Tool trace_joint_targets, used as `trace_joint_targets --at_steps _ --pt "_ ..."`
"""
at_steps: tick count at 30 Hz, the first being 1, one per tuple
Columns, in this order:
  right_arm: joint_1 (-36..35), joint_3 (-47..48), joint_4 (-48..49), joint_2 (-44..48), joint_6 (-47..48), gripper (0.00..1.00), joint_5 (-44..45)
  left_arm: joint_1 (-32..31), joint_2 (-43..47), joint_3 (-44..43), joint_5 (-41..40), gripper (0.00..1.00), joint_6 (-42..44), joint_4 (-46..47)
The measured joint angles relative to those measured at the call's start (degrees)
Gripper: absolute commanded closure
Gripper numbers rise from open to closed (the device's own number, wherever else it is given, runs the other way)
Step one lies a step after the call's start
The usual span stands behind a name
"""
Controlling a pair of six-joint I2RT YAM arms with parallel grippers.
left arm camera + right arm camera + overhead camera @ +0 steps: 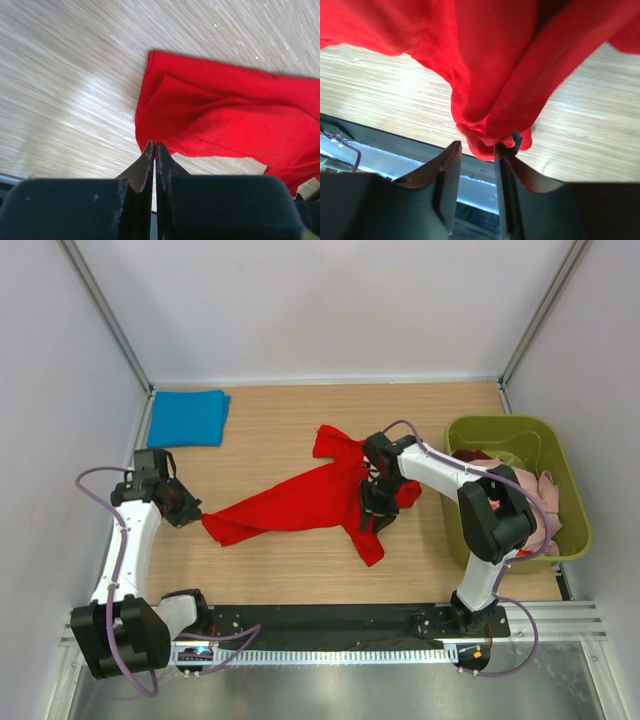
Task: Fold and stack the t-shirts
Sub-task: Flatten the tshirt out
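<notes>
Right gripper (481, 148): jaws part-way apart, with a clear gap between the fingers (451, 165). A bunched fold of the red t-shirt (490, 75) hangs over the tips and touches the finger on the right of the wrist view. Nothing is clamped between the pads. Wood table (380, 95) shows under the cloth, black base rail (380, 136) beyond it.

Left gripper (154, 146): fully closed, tips pressed together, no gap. The tips sit right at the hem edge of the red shirt's left end; a bit of cloth is pinched between them. That end is lifted off the wood with a few soft creases.

Top view: the red shirt sprawls unfolded across mid-table, running from near-left to far-right. One sleeve points to the far side and another flap trails toward the near edge. The right gripper is over its right half, the left gripper holding its left tip.

Blue t-shirt (188, 418): folded flat in the far-left corner of the table, well apart from the red one.

Olive-green bin (565, 455): at the right edge of the table, beside the right arm. Pale pink shirt (548, 502) is heaped inside it, partly up on the rim.
</notes>
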State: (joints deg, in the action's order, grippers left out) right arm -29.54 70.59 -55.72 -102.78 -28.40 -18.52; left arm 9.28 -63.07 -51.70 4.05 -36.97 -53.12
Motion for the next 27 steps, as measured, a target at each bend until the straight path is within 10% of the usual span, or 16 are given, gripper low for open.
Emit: trace_joint_targets --at_steps 13,22,27 --pt "-4.2 1.2 2.4 1.0 1.2 0.51 2.4 0.0 -1.3 0.0 2.7 1.0 0.2 0.2" --pt "-5.9 1.6 2.8 -2.0 -2.0 0.6 9.7 0.0 -1.3 0.0 3.3 1.0 0.2 0.4" --pt "-5.7 2.0 3.0 -3.0 -3.0 0.85 12.0 0.0 -1.3 0.0 3.5 1.0 0.3 0.4"
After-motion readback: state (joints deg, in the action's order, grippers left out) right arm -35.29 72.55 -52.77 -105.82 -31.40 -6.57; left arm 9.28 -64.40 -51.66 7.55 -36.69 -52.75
